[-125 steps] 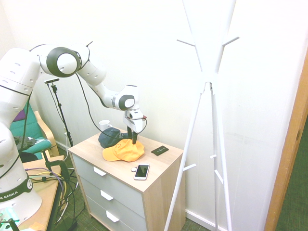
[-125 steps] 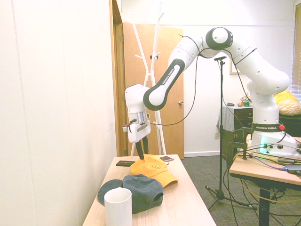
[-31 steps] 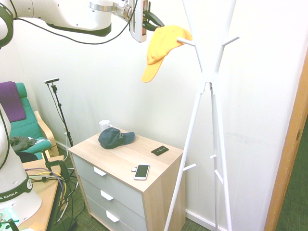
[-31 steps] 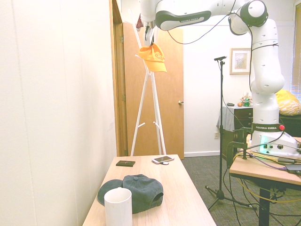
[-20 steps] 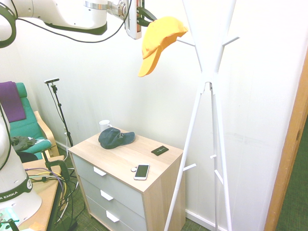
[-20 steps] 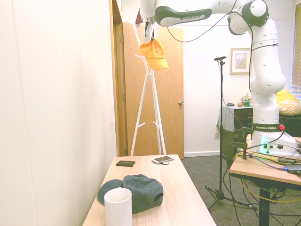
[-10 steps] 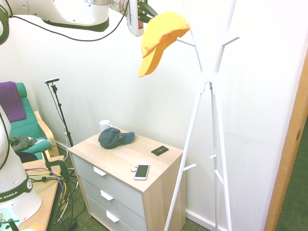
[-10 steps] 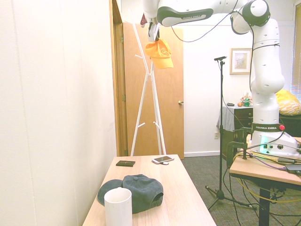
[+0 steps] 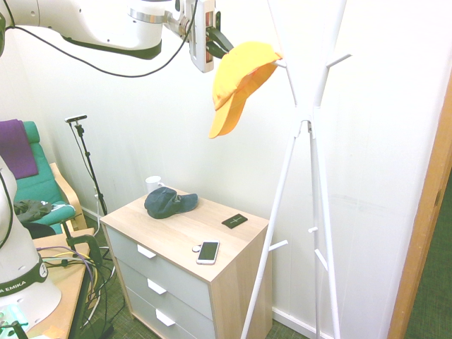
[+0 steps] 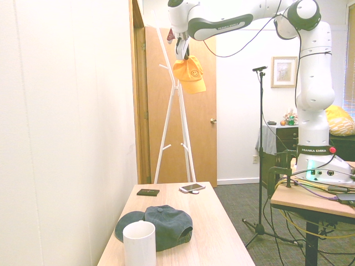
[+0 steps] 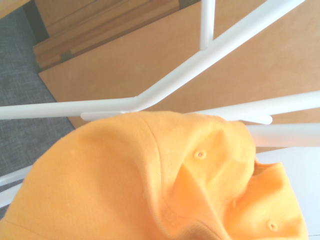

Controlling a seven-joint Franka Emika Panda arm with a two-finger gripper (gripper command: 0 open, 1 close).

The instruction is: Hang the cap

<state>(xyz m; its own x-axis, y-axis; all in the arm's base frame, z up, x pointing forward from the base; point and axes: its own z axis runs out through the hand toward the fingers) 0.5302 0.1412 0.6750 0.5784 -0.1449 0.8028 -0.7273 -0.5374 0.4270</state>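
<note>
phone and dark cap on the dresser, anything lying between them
No, bare wood between the phone and the dark cap in the first exterior view; a small white thing lies beside the phone.

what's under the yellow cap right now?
The yellow cap hangs high in the shut gripper, crown against a peg of the white coat stand, brim drooping. Nothing directly beneath but air; the dresser sits far below. Whether the peg is inside the crown is hidden.
</note>
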